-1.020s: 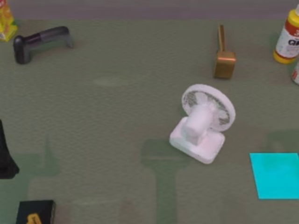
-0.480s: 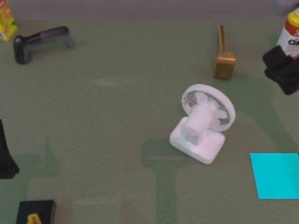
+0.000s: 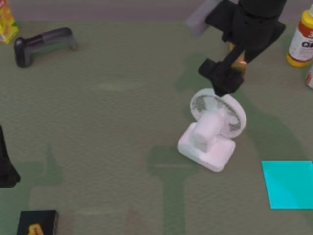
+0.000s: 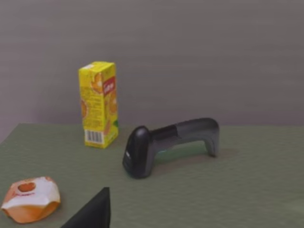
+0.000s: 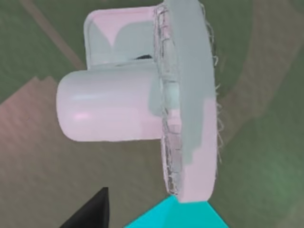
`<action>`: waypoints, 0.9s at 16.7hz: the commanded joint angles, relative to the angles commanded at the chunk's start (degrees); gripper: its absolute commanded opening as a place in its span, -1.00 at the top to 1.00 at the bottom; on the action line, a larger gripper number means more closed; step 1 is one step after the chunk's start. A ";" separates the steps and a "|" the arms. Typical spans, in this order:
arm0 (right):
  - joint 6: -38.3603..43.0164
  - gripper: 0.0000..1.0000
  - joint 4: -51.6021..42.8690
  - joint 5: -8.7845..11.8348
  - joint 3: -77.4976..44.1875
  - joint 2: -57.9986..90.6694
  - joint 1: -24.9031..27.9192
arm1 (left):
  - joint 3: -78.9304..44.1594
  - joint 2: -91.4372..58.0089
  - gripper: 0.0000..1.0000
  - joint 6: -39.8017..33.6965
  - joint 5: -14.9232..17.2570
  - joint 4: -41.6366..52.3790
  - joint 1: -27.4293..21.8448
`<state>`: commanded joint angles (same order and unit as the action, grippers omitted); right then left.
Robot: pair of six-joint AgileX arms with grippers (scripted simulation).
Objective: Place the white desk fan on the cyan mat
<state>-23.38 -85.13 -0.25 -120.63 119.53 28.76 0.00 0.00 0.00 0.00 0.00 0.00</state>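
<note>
My right gripper (image 3: 221,83) over white desk fan (image 3: 212,129), mid-table; finger spread: cannot tell.
Fan upright, well apart from cyan mat (image 3: 288,183) at right edge. Left arm parked at left edge. Bottle (image 3: 303,39) w/ partial "Q" lettering at far right; juice carton (image 4: 99,104) print unreadable.

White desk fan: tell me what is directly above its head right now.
The right gripper hangs over the top rim of the white desk fan, hiding part of the grille. Whether its jaws touch the fan cannot be seen.
</note>
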 joint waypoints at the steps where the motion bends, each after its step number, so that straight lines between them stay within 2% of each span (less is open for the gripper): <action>1: -0.56 -1.00 -1.99 0.00 -2.70 2.74 0.67 | 0.00 0.00 -1.00 0.00 0.00 0.00 0.00; 4: -1.54 -1.00 -5.51 -0.02 -7.22 7.36 1.84 | 0.00 0.00 -1.00 0.00 0.00 0.00 0.00; 10: -1.60 -1.00 -5.47 -0.02 -7.23 7.62 1.67 | 0.00 0.00 -1.00 0.00 0.00 0.00 0.00; 15: -1.64 -1.00 1.67 -0.01 1.44 6.31 1.93 | 0.00 0.00 -1.00 0.00 0.00 0.00 0.00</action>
<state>-25.01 -83.45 -0.25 -119.19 125.84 30.69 0.00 0.00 0.00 0.00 0.00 0.00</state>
